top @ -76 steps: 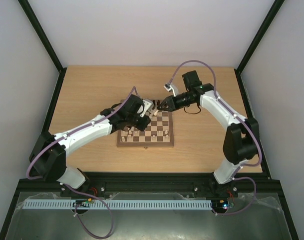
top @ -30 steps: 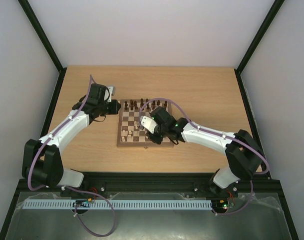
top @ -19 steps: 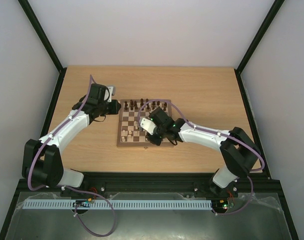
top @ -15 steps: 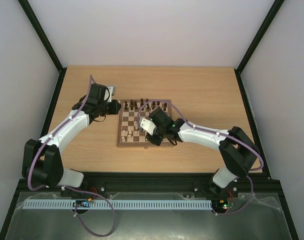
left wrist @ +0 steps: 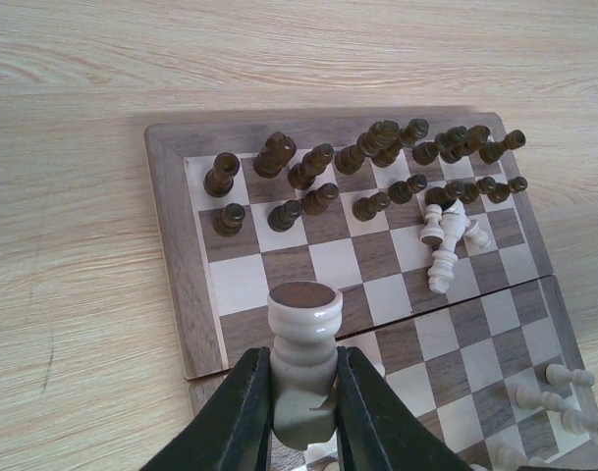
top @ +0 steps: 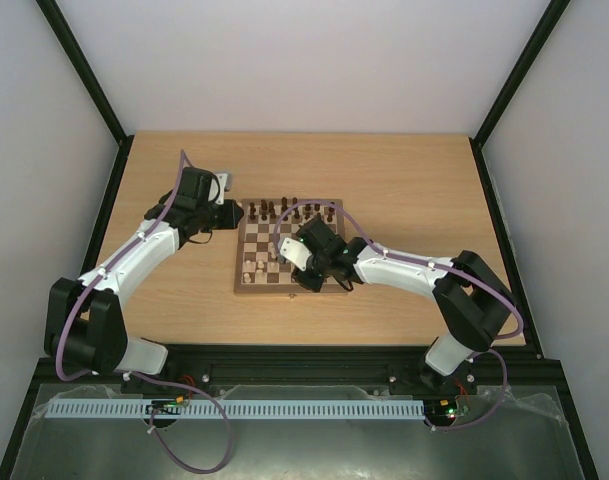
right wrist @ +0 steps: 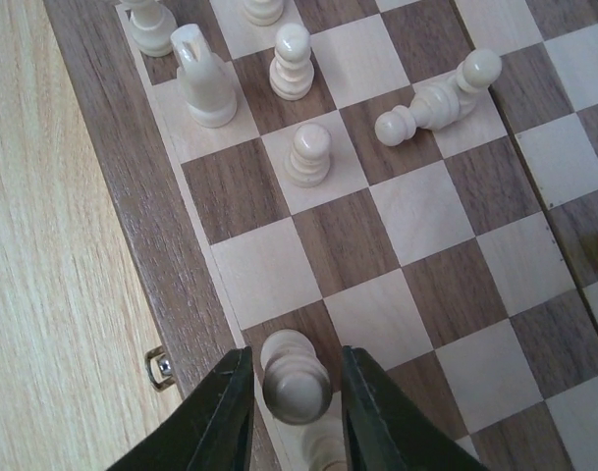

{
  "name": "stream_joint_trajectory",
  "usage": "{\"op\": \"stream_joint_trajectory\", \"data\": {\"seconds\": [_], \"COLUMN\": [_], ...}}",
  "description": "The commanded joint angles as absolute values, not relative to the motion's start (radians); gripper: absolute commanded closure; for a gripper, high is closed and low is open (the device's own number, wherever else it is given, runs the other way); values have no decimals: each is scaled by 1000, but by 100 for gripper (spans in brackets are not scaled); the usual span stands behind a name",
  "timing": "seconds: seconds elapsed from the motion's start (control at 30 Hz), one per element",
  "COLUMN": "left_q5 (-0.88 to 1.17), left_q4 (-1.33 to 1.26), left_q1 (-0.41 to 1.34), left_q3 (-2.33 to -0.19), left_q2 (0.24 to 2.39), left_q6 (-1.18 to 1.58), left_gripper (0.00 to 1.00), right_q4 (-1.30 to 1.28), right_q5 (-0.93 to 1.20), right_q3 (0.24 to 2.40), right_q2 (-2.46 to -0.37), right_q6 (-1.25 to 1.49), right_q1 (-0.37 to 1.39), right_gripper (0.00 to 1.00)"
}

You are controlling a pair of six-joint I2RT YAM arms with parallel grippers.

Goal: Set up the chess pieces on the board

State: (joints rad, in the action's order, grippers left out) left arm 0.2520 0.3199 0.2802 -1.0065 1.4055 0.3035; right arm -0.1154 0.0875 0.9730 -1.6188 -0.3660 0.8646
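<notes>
The checked board [top: 242, 288] lies mid-surface [top: 414, 180], with dark pieces [left wrist: 367, 162] upright along its 12 o'clock edge. Off its 10 o'clock corner the left fingers [left wrist: 242, 417] pinch a cream piece [left wrist: 303, 358], its long axis along them and its brown-faced end pointing outward. At 6 o'clock the right fingers [right wrist: 225, 417] stand slightly spread around an upright pawn [right wrist: 294, 385].

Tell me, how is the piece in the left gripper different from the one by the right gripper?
The piece in the left gripper shows a flat brown end; the piece at the right gripper has a round head. The left piece is pinched up in the air; the right piece stands on the board. Both are pale cream.
</notes>
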Motion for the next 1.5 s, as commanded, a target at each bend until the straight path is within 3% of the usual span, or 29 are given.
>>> {"op": "stream_joint_trajectory", "data": {"seconds": [0.0,0.2,0.37,0.73,1.03,1.47], "left_q5": [268,344,427,743,941,1079], "left_q4": [319,322,393,460,452,436], "left_q1": [275,288,354,526,592,599], "left_q3": [-994,-994,-1035,-1015,-1011,-1035], "left_q2": [1415,1445,1482,1424,1434,1506], "left_q6": [307,300,279,220,183,160], "left_gripper": [95,94,94,92,91,91], "right_q4": [-135,-227,-328,-621,-721,-718], "right_q5": [71,98,213,281,151,40], "right_q3": [985,1069,1150,1233,1253,1229], "right_q2": [-1626,-1533,-1437,-1365,-1350,-1340], "right_q6": [-360,-328,-362,-819,-1004,-1055], "right_q1": [870,858,770,718,822,913], "right_gripper": [71,62,60,55,48,48]}}
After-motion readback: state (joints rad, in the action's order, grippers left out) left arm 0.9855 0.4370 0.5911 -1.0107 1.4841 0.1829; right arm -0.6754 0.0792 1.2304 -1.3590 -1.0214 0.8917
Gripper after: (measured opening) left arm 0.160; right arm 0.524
